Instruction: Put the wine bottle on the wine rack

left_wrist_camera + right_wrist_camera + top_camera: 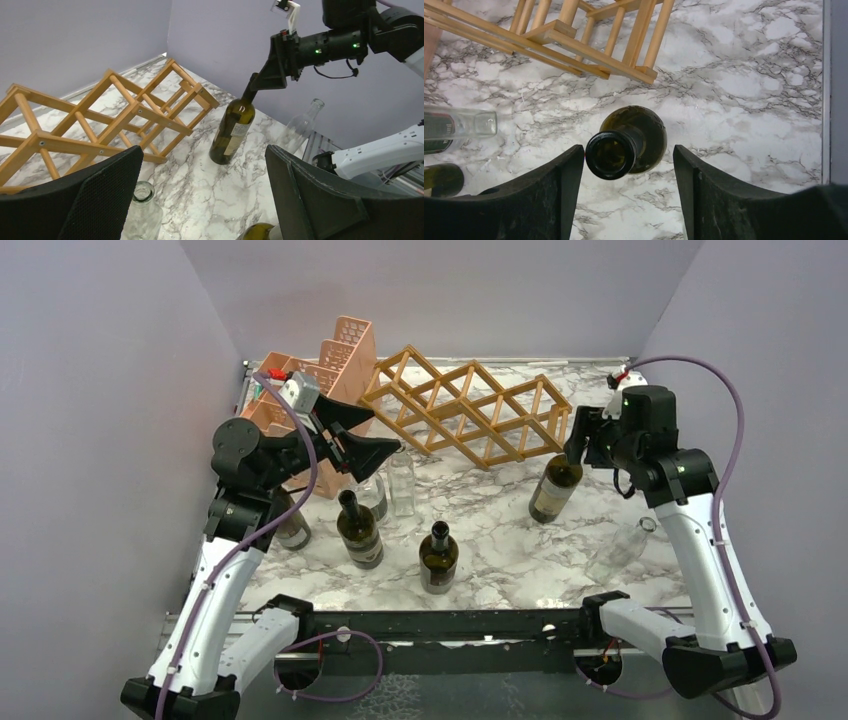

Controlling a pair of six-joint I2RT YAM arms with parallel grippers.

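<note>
The golden-brown wooden wine rack (470, 410) lies at the back of the marble table; it also shows in the left wrist view (100, 120) and the right wrist view (589, 45). A dark green wine bottle (555, 490) with a pale label stands just in front of the rack's right end, base on the table (232, 132). My right gripper (578, 445) is open around its neck; the bottle mouth (611, 155) sits against the left finger (564, 175), with a gap to the right finger. My left gripper (385, 450) is open and empty above clear bottles.
A pink perforated organizer (330, 370) stands back left. Two clear bottles (402, 485) and two dark bottles (360, 530) (438, 558) stand mid-table. Another bottle (292, 525) stands by the left arm. A clear bottle (620, 550) stands at the right.
</note>
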